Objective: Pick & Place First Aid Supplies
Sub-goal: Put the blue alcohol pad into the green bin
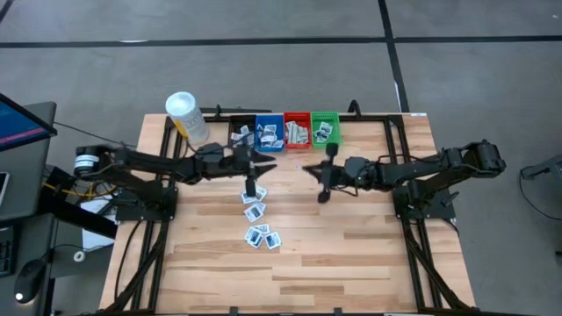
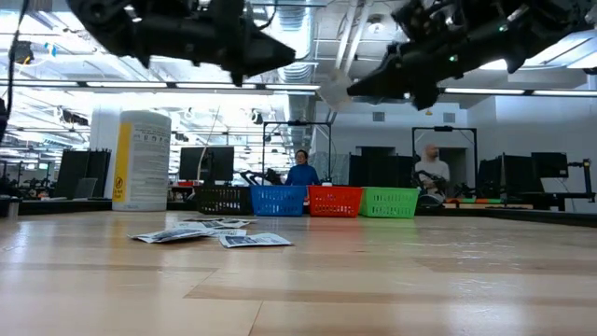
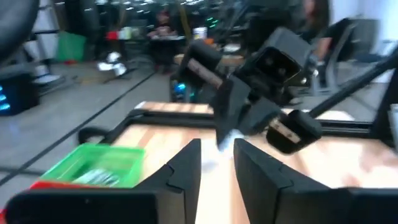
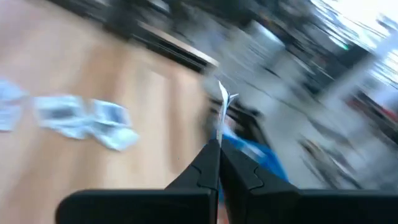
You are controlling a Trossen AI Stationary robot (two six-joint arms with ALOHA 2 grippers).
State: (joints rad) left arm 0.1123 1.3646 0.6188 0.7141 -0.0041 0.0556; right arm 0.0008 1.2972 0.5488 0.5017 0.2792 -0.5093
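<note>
1. The work surface was a pale wooden table of long planks, framed by dark rails and standing on a grey floor crossed by dark lines.
2. Along the far edge of the table stood four small bins in a row: a black bin, a blue bin, a red bin and a green bin, each already holding packets.
3. A white container with a yellow label strip and a white cap stood near the far left corner, beside the black bin.
4. A scatter of loose first aid packets lay on the wood near the table's middle, nearer than the bins; in the low view they lay flat.
5. The left gripper hung above the table just in front of the blue bin, its fingers parted with a gap between them and nothing visibly held.
6. The right gripper hung above the table in front of the red and green bins, its fingers pressed together on a thin white packet standing up from the tips.
7. Both arms were raised clear of the wood in the low view.
8. Beyond the table lay a large hall with strip lighting, exposed ceiling ducts, monitors and benches; two people sat at workstations far behind the bins.
</note>
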